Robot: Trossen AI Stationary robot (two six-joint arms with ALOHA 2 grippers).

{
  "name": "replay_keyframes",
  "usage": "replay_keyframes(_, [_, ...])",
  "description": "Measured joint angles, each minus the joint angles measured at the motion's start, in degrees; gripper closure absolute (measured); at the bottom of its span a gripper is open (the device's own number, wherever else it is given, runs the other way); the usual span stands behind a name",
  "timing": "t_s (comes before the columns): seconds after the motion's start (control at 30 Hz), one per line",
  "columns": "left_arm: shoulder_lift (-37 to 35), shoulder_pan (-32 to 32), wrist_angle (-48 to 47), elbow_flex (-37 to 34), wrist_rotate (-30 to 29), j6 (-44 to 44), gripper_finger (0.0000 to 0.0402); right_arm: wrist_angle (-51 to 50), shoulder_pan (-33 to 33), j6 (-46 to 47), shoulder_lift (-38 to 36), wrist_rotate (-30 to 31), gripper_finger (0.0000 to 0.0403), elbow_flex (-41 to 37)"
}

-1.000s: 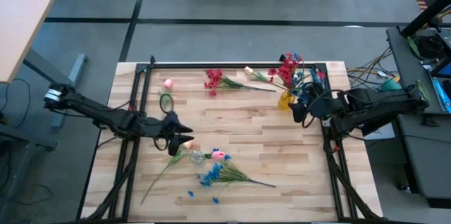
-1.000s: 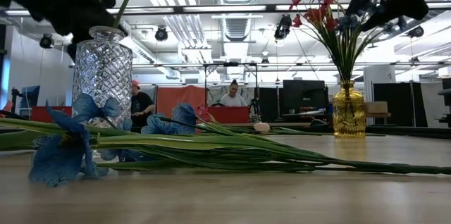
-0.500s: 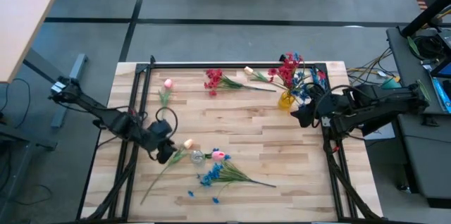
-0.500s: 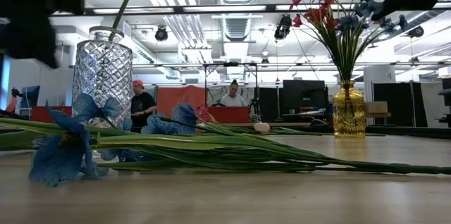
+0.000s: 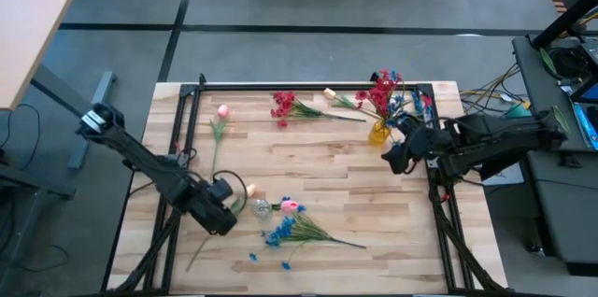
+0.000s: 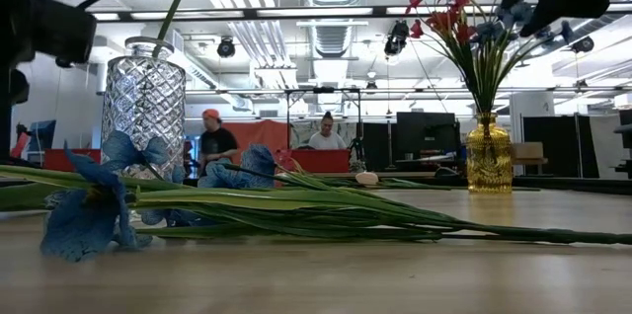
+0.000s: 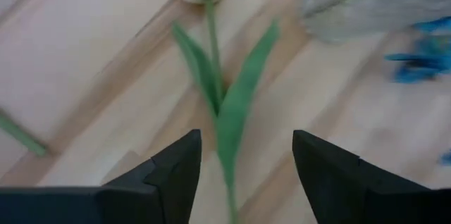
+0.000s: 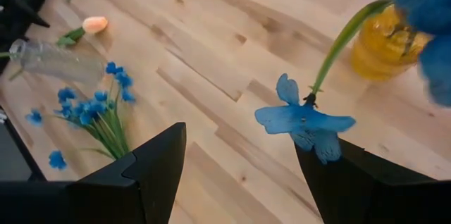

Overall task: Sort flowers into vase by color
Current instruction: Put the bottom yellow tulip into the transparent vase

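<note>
My left gripper (image 5: 224, 215) is open and low over the green stem (image 7: 227, 122) of a cream tulip (image 5: 249, 190) that lies flat on the table; its fingers stand on either side of the stem without touching it. A clear glass vase (image 5: 262, 208) stands beside the tulip with a pink tulip (image 5: 291, 205) in it. My right gripper (image 5: 391, 159) is open and empty next to the yellow vase (image 5: 378, 133), which holds red and blue flowers (image 8: 303, 120). A blue bunch (image 5: 282, 232), a red cluster (image 5: 283, 104), a pink tulip (image 5: 222, 110) and a cream tulip (image 5: 329, 94) lie on the table.
A black frame (image 5: 308, 85) runs along the table's far edge and down both sides. A few loose blue blossoms (image 5: 252, 257) lie near the front edge. Bare wood (image 5: 327, 166) lies between the two vases. People stand in the room beyond the table.
My left gripper has drawn back from the cream tulip's bud toward the table's near edge, along the stem, and the bud now lies uncovered. The tulip has stayed on the table.
</note>
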Motion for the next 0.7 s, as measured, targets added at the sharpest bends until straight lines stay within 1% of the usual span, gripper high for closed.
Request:
replay_keyframes(0.1, [4.7,0.0,-2.2,1.5,0.0,-0.4,0.0192,0.0,0.0,0.0,0.8,-1.4,0.0149,0.0])
replay_keyframes(0.23, [10.0,0.0,-2.2,3.7,0.0,-0.3,0.0198,0.0,0.0,0.0,1.3,-1.7,0.0149,0.0])
replay_keyframes(0.4, [15.5,0.0,-2.6,5.4,0.0,0.1,0.0216,0.0,0.0,0.0,1.4,-1.7,0.0149,0.1])
replay_keyframes(0.57, [18.8,0.0,-2.4,5.5,2.1,0.2,0.0258,0.0,0.7,0.0,1.4,-1.7,0.0149,0.1])
replay_keyframes(0.7, [18.8,0.0,-2.1,5.5,2.4,0.3,0.0308,0.1,1.3,0.2,1.4,-1.7,0.0149,0.1])
